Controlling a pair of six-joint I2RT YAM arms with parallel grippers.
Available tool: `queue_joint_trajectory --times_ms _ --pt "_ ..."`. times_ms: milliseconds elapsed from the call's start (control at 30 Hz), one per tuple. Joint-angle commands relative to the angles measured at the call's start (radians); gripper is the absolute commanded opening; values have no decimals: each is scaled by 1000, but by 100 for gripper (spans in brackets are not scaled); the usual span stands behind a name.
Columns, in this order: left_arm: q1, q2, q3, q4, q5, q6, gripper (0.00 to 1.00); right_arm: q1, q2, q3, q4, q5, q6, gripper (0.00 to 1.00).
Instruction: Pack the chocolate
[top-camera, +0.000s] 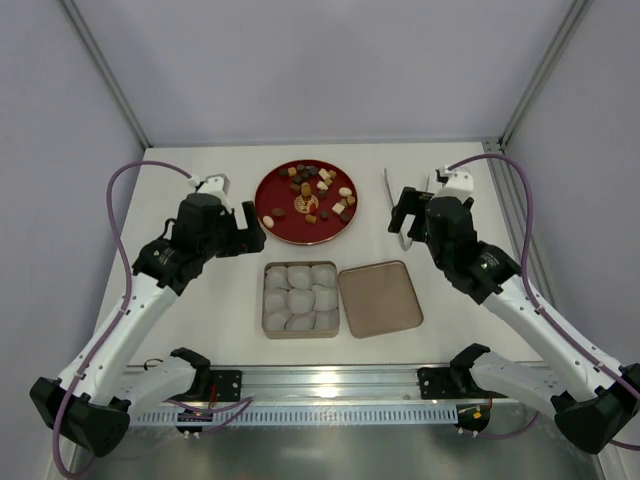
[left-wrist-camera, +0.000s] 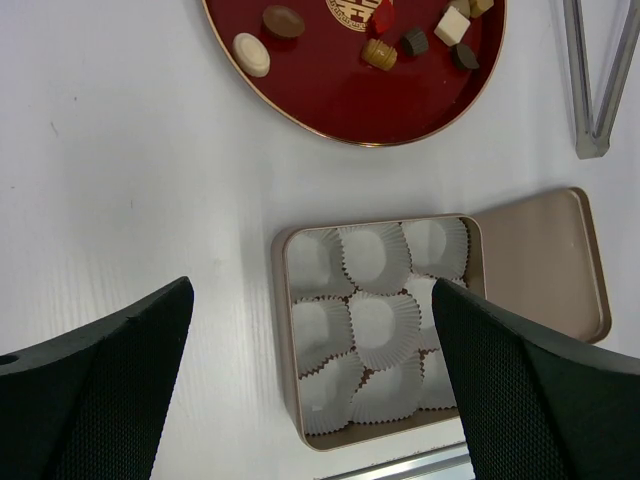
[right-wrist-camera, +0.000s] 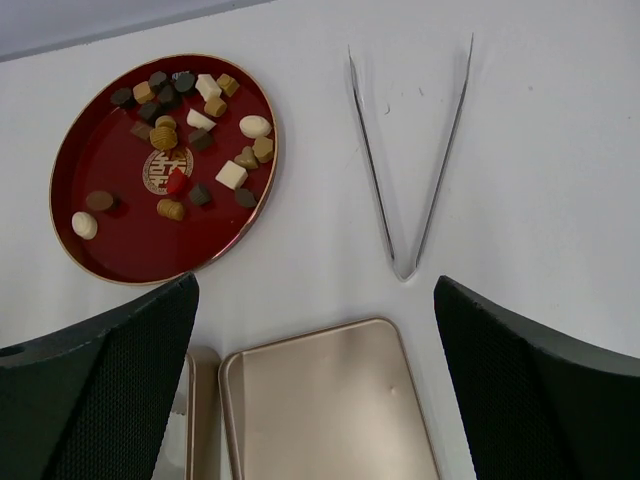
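Left gripper and right gripper hover wide open, empty. Chocolate crowds the far red plate; a careless pinch could crush or scatter pieces.

Mixed chocolate — brown, tan, cream — loose on red plate

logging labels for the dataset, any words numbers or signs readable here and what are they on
Gold emblem in the middle of the red plate: a Chinese-style character, partly covered by the chocolate, too small to read for sure.
Tin box, lid, tongs: no text visible.
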Motion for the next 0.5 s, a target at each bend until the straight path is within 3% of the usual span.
queue_joint_trajectory --times_ms 0,200,333,467 --pt "3 4 46 19 7 8 100 1 4 8 27 -2 -27 100" --pt "3 12 51 8 19 11 100 -45 132 119 -56 -109 -86 100" --pt "3 24 48 8 40 13 100 -201 286 188 -74 -251 -93 100" --pt "2 46 46 16 72 16 100 -287 433 287 -80 -297 -112 100"
